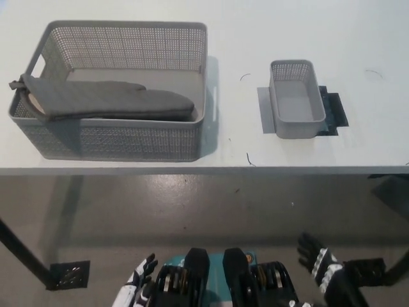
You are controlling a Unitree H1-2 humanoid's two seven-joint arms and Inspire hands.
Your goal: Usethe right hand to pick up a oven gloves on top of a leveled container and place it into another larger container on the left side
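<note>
Now the grey oven glove lies inside the large perforated grey container at the left of the white counter. It stretches lengthwise across the container, its cuff end draped over the rim at the near left corner beside the handle cut-out, its rounded finger end reaching toward the right wall. Well apart from it, to the right on the same counter, stands the small grey container, which holds nothing that I can see; it sits on a flat grey plate with a dark mat showing from under its right side.

Both robot hands are down below the counter's front edge, over the grey floor. The black right hand is at the lower right, holding nothing, its fingers spread apart and pointing up toward the counter. The white left hand is at the bottom edge on the left, only partly in view, with its dark-tipped fingers splayed and nothing in them. Neither hand touches either container or the glove.
</note>
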